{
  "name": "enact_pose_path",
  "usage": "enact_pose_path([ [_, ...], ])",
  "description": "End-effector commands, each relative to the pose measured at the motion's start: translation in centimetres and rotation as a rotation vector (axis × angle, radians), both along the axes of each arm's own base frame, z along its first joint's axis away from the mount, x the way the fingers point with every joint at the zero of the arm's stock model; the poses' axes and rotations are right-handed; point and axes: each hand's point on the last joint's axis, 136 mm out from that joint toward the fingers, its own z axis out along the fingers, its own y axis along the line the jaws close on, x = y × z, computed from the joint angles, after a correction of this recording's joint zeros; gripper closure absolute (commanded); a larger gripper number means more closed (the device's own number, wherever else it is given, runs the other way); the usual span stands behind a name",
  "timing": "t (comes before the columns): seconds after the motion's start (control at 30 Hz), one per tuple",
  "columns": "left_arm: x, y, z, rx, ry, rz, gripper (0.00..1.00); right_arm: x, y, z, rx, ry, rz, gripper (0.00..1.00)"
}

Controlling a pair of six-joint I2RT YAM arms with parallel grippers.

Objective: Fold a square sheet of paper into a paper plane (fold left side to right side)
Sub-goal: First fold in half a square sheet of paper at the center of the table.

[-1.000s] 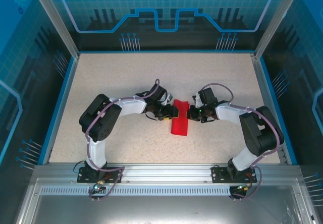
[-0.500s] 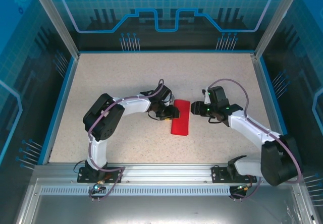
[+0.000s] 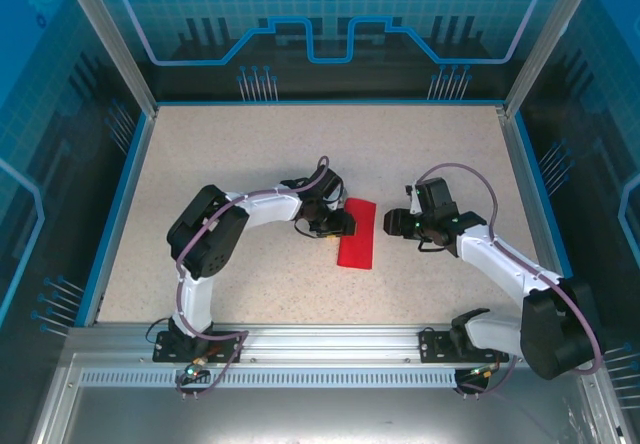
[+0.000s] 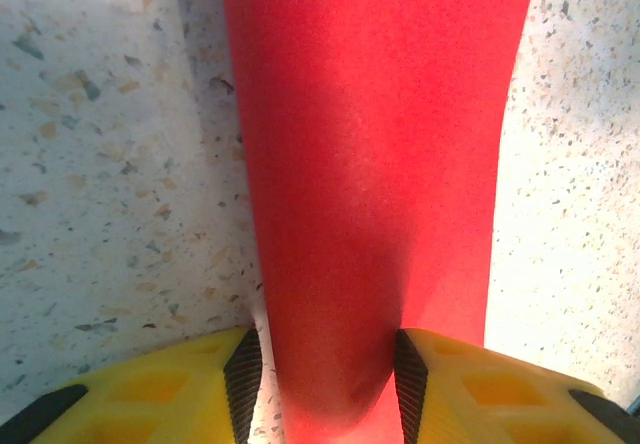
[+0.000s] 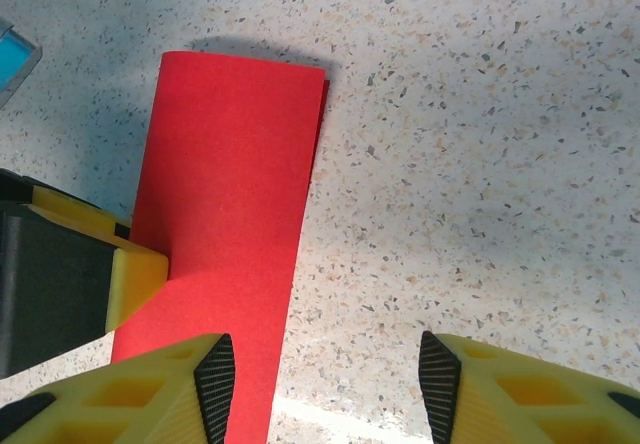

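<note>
You have wide bare surface (image 3: 240, 154) along the far side and in both far corners, and more between the red paper (image 3: 357, 247) and the metal rail (image 3: 320, 342). Around the paper it is tight. The left tool (image 3: 345, 225) clamps the paper's left edge, and its arm blocks that side. The right tool (image 3: 392, 222) hangs just beside the right edge, jaws apart over bare surface. A blue rim (image 3: 115, 214) bounds the left, far and right sides.

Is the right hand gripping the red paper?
No, the right hand is open over bare table, beside the folded red paper.
</note>
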Motion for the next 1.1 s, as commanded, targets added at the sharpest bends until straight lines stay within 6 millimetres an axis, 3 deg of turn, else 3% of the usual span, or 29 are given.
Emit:
enact_pose_path([
  [0.0, -1.01, 1.46, -2.39, 0.104, 0.047, -0.007, 0.57, -0.64, -0.28, -0.28, 0.007, 0.019, 0.006, 0.45],
  [1.07, -1.36, 2.39, -3.05, 0.165, 0.047, -0.039, 0.59, -0.85, 0.59, -0.64, 0.037, 0.044, 0.038, 0.44],
])
